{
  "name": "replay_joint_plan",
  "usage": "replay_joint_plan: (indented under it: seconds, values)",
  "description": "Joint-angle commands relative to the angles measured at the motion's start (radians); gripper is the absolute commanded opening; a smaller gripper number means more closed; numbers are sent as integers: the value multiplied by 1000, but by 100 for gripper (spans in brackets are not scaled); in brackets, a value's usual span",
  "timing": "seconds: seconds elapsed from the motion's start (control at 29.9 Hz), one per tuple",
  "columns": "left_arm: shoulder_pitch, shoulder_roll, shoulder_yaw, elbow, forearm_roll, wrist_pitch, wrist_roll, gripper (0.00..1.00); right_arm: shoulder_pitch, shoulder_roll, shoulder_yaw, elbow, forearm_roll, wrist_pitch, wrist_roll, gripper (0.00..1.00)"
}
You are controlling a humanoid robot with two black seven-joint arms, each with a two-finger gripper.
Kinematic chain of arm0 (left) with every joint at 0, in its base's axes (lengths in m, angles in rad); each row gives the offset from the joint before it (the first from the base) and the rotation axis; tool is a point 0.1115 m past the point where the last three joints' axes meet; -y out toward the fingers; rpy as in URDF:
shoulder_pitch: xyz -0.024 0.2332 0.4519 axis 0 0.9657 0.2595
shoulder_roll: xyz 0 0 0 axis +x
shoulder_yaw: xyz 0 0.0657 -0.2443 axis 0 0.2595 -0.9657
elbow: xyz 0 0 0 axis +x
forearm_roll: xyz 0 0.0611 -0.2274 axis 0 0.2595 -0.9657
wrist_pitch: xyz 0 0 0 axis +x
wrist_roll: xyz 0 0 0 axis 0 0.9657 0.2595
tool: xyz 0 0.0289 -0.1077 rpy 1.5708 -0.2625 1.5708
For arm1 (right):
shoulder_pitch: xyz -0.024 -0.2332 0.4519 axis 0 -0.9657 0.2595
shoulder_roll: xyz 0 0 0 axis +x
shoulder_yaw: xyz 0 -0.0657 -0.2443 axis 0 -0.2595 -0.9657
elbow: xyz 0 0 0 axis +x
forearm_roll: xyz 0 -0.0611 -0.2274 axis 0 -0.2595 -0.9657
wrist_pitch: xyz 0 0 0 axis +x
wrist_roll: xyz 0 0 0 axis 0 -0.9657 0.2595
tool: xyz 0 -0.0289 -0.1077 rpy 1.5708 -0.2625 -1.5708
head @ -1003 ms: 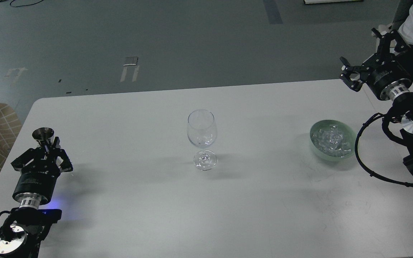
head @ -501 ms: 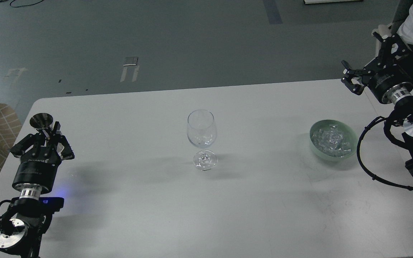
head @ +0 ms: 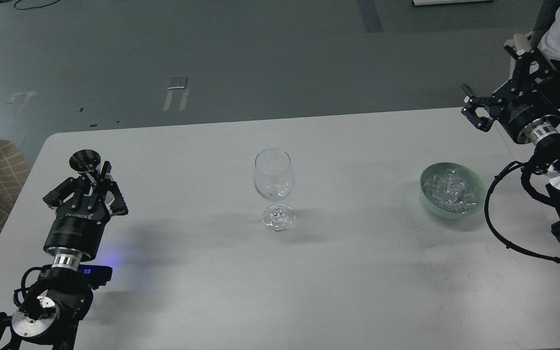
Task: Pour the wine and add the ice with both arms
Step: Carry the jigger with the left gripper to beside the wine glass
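The left gripper (head: pixel 90 182) is clenched on a small metal cup (head: pixel 84 160); the wine glass (head: pixel 272 187) stands well to its right — thin, fragile, best taken at the stem; the right gripper (head: pixel 501 95) is spread, empty; below it, ice (head: pixel 449 192) (slippery chunks) fills a green bowl (head: pixel 477 204).

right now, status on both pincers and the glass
Left pincer shut on small metal cup. Right pincer open, empty. Clear stemmed wine glass upright, mid-table. Path clear.
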Motion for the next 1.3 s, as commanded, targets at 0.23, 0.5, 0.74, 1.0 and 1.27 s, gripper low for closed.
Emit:
replay_joint_plan:
  seconds: [0.23, 0.5, 0.74, 1.0, 1.27]
  values:
    - [-20, -67, 136, -58, 13, 62, -3, 17, -13, -1, 7, 1, 0, 0, 0, 100]
    - [-17, -74, 186, -112, 20, 106, -3, 17, -18, -1, 7, -2, 0, 0, 2, 100]
    - [-26, -61, 277, -137, 74, 119, -1, 17, -19, -1, 7, -2, 0, 0, 1, 100]
    - [-24, -61, 289, -177, 146, 151, 3, 17, -35, -1, 27, -2, 0, 2, 0, 100]
    - [-61, -52, 297, -204, 149, 215, 35, 17, -47, -1, 32, -2, 0, 2, 0, 100]
